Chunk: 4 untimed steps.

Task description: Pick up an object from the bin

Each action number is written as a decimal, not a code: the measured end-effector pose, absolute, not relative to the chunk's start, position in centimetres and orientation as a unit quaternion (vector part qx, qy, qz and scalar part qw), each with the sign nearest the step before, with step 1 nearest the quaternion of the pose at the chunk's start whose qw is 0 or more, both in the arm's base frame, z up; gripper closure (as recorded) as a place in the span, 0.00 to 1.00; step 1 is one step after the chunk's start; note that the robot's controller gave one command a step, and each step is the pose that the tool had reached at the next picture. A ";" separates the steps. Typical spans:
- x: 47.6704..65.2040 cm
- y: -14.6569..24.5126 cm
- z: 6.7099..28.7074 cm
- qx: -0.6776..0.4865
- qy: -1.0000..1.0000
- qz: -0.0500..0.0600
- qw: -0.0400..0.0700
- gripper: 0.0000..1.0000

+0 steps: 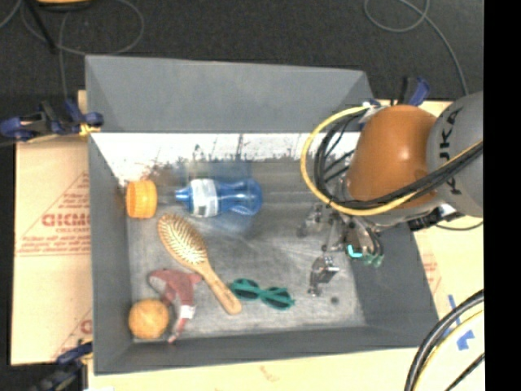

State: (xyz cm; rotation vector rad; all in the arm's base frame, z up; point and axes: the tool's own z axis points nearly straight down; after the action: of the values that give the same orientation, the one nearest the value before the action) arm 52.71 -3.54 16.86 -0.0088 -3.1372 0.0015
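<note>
A: The end effector (pixel 324 257) hangs at the bin's (pixel 228 96) 4 o'clock. I cannot tell if it is spread.
B: The green glasses (pixel 262 293) lie at its 8 o'clock. I think they're light and thin. Grab the middle.

We see a grey bin (pixel 228 96), a blue bottle (pixel 232 196), its orange cap (pixel 141 199), a tan hairbrush (pixel 191 255), teal glasses (pixel 262 294), an orange ball (pixel 148 319), perhaps dark red on the crumpled thing (pixel 175 286) beside it.
</note>
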 end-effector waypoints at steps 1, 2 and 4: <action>52.8 -3.5 17.2 -0.002 -1.000 0.001 -0.001 0.00; 51.3 -2.2 12.8 0.018 -1.000 0.001 -0.005 0.00; 50.5 2.7 7.3 0.120 -0.993 0.000 -0.003 1.00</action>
State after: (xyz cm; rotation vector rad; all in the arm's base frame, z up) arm 50.47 2.70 7.26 0.3774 -3.1239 0.0004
